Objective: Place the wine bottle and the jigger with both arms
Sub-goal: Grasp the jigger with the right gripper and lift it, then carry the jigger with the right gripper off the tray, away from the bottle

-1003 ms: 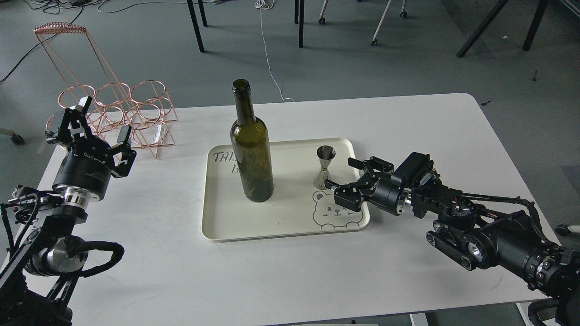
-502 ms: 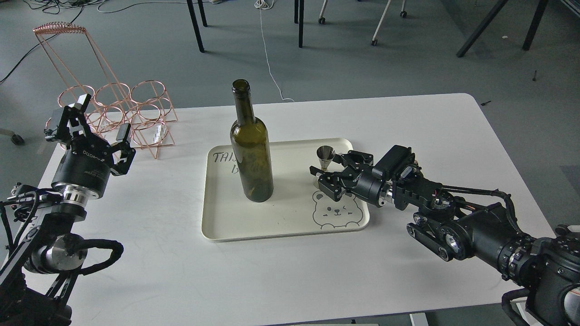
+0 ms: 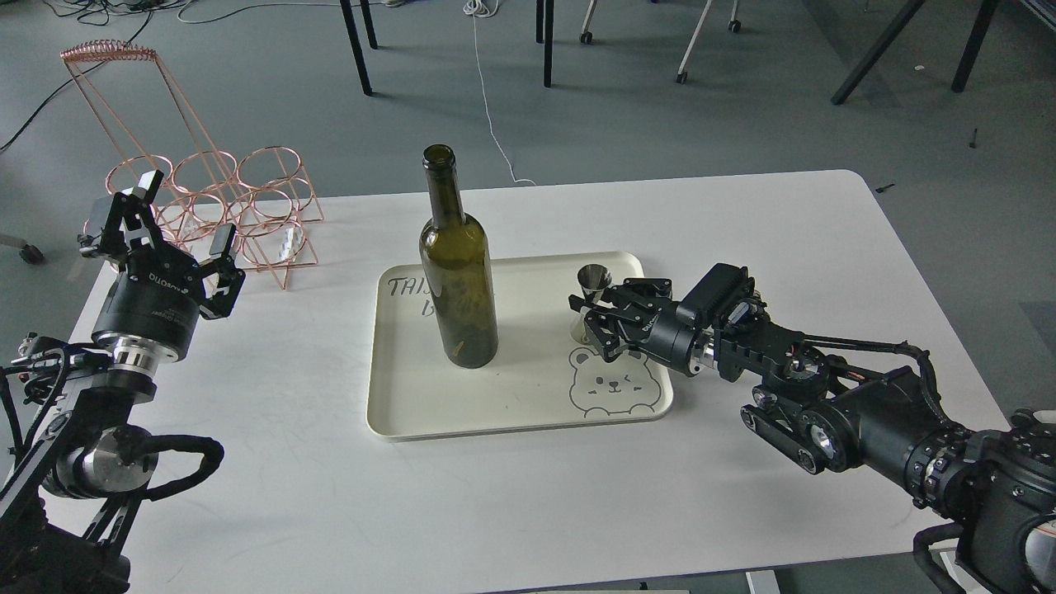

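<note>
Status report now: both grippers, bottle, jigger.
Right gripper closed around jigger, on the tray. Left gripper open, empty, near wire rack. Wine bottle upright on tray, untouched.

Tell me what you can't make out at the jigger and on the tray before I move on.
Head view only:
- Lower half of the jigger: hidden behind the right gripper, so contact or grip can't be confirmed.
- Lettering on the tray: partly covered by the wine bottle.
- Left gripper: open, away from the tray, beside the copper wire rack.
</note>
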Tool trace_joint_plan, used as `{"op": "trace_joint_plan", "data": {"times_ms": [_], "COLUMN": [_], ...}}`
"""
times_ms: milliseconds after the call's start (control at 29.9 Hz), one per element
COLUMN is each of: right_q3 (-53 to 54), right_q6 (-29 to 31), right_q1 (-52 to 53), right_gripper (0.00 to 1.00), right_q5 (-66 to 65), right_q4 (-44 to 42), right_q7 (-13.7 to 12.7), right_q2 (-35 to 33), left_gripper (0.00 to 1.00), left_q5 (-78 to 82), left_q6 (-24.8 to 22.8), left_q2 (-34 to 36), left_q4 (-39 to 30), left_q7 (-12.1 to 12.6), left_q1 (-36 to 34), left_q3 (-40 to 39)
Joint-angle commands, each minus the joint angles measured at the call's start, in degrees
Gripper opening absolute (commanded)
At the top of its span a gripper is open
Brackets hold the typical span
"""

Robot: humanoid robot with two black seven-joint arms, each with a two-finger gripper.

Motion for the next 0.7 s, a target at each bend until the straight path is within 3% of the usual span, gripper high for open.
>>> {"op": "trace_joint_plan", "data": {"times_ms": [0, 334, 669], "right_q3": [-0.1, 1.7, 2.8], "right_q6": [-0.5, -3.2, -4.7], "right_q1": [0.9, 4.9, 4.2], "right_gripper": [0.14, 0.15, 0.16], "right_q5": [0.0, 1.2, 12.6], "right_q4": [0.5, 0.6, 0.6], "right_q7": [0.0, 0.0, 0.0], "right_q2": [0.0, -1.0, -12.0], "left_gripper": [0.98, 0.98, 0.98], "left_q5": [0.0, 0.0, 0.0], "left_q6": [0.0, 0.0, -0.1], "left_q2": [0.0, 0.0, 0.0], "left_q4": [0.0, 0.0, 0.0], "left_q7": [0.0, 0.0, 0.0], "left_q1": [0.0, 0.0, 0.0], "left_q3": [-0.1, -0.2, -0.2]}}
